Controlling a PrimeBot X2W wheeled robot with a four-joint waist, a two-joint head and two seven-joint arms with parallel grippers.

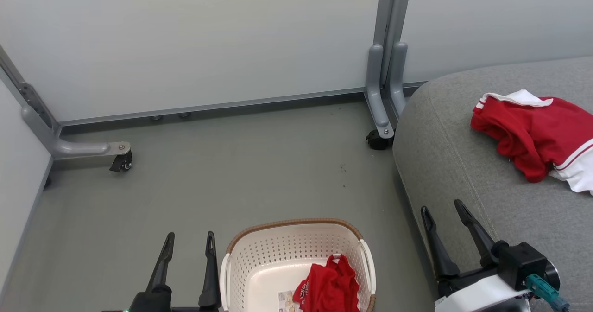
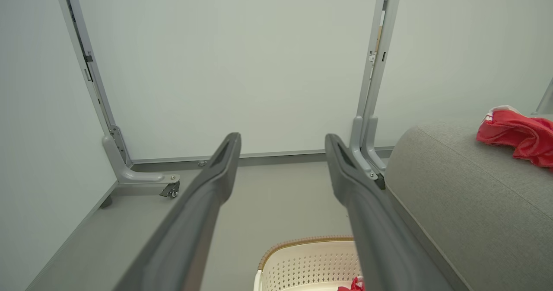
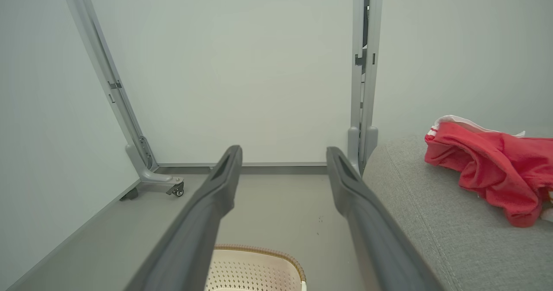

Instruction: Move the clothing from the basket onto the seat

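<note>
The cream perforated basket (image 1: 259, 256) with a brown rim stands on the floor at the bottom of the head view. A crumpled red garment (image 1: 331, 286) lies in its right half. A second red garment with white trim (image 1: 533, 131) lies on the grey seat (image 1: 463, 173) at the right, also seen as red cloth (image 3: 488, 170) on the cushion (image 3: 432, 222). My left gripper (image 1: 190, 240) is open just left of the basket, holding nothing. My right gripper (image 1: 442, 210) is open over the seat's front edge, empty. The basket rim (image 2: 302, 243) and seat (image 2: 466, 187) appear past my left fingers.
Pale partition panels on grey metal legs with castors (image 1: 121, 161) (image 1: 379, 139) close off the back and left. Grey floor (image 1: 259, 168) stretches between the panels, the basket and the seat. A small printed paper (image 1: 286, 300) lies in the basket bottom.
</note>
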